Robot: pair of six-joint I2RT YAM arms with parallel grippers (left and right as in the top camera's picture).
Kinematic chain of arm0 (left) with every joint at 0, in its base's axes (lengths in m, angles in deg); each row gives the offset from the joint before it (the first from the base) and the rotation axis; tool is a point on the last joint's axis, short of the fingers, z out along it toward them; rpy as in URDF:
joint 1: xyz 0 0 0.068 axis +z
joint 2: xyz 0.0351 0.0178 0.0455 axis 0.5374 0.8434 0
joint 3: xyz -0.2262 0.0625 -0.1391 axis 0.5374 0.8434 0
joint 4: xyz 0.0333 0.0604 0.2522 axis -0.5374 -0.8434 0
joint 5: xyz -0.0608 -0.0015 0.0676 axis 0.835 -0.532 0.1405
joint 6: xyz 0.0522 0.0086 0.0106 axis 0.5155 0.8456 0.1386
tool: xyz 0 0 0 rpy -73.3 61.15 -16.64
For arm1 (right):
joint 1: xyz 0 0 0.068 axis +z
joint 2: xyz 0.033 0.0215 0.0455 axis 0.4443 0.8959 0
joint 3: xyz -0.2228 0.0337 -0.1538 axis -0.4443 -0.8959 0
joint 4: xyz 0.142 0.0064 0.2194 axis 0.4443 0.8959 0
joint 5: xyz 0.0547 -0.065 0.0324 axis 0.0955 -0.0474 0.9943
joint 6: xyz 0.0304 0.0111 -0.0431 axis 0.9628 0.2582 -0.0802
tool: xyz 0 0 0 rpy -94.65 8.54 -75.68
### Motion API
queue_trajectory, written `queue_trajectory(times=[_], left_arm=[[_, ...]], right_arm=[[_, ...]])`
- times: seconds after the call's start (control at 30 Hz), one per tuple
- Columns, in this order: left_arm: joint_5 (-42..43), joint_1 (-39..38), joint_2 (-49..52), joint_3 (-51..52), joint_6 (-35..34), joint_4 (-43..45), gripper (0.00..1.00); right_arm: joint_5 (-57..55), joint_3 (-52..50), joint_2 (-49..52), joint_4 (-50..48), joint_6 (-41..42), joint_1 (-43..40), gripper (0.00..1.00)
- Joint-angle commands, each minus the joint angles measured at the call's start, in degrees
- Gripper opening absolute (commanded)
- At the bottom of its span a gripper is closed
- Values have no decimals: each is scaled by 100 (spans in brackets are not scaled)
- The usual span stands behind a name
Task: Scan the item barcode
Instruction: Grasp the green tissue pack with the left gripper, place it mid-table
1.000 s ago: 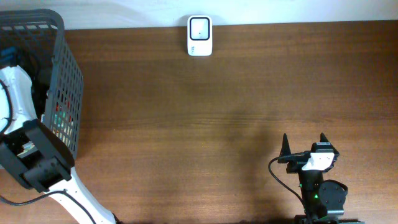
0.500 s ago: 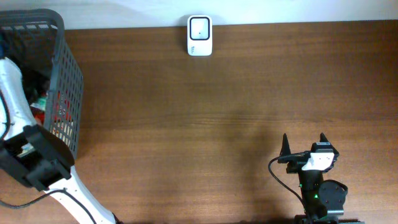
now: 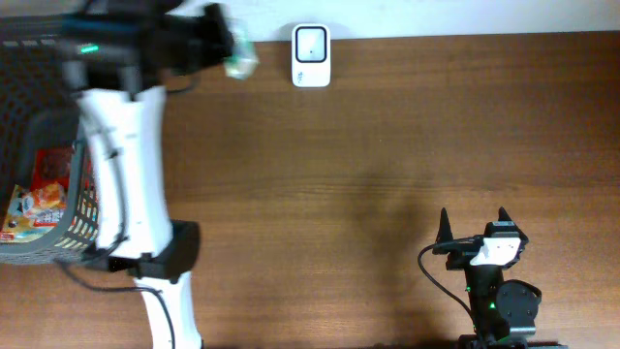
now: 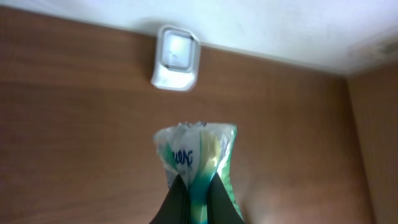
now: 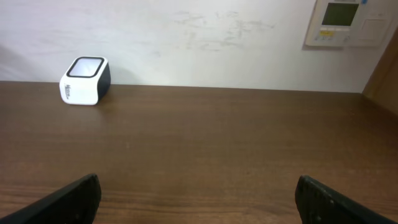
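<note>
Left gripper point(image 4: 191, 190): clamped tight on one end of the green-and-white packet point(image 4: 196, 152)
Packet place: by the far edge of the table point(image 3: 387, 145), just left of the barcode scanner point(image 3: 311, 55)
Packet axis: in line with the gripper, free end towards the barcode scanner
Right gripper point(image 3: 475, 223): jaws wide apart, holding nothing, near right

The overhead view looks straight down on the whole counter point(image 3: 387, 145), with the barcode scanner point(image 3: 311, 55) at its 12 o'clock edge. The left wrist view tilts down at the same scanner point(image 4: 177, 56) from fairly near. The right wrist view sits low near 5 o'clock and faces the wall point(image 5: 186, 37), with the scanner point(image 5: 85, 80) far off at 10 o'clock.
</note>
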Motion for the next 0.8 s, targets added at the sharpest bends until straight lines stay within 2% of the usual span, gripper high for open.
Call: queue_trajectory(times=[0.0, 0.1, 0.2, 0.27, 0.3, 0.33, 0.37, 0.43, 0.47, 0.5, 0.6, 0.7, 0.77], left_arm=[[-647, -1464, 398, 1344, 138, 929, 0], [-852, -2358, 828, 2280, 138, 1775, 0], [-1810, -3134, 1602, 2778, 133, 2188, 0], [-2028, -3418, 2063, 2791, 136, 2225, 8], [-2022, -3482, 2194, 2796, 133, 2253, 17], [-2022, -3504, 2251, 2796, 136, 2262, 63], [-2039, -3497, 2251, 2791, 138, 2264, 75], [-2041, -3368, 2243, 2457, 138, 2059, 81], [-2041, -3239, 2243, 2061, 138, 1812, 87], [-2041, -2916, 2243, 1143, 138, 1270, 98], [-1993, -1869, 2118, -1088, 136, 175, 100], [-1976, -566, 1224, -1091, 136, -321, 100], [-1974, 706, 590, -1088, 138, -612, 100]], right_arm=[[-9, -50, -35, 20, -39, 35, 99], [-11, -50, -35, 22, -39, 35, 99], [-11, -50, -35, 20, -39, 35, 99], [-11, -50, -35, 20, -39, 35, 99], [-11, -50, -35, 22, -39, 37, 99], [-11, -50, -35, 22, -39, 35, 99], [-11, -50, -35, 20, -39, 35, 99], [-11, -50, -35, 22, -39, 37, 99], [-11, -50, -35, 22, -39, 37, 99], [-11, -50, -35, 20, -39, 35, 99], [-9, -50, -35, 22, -39, 35, 99], [-11, -50, -35, 20, -39, 35, 99], [-11, -50, -35, 20, -39, 35, 99]])
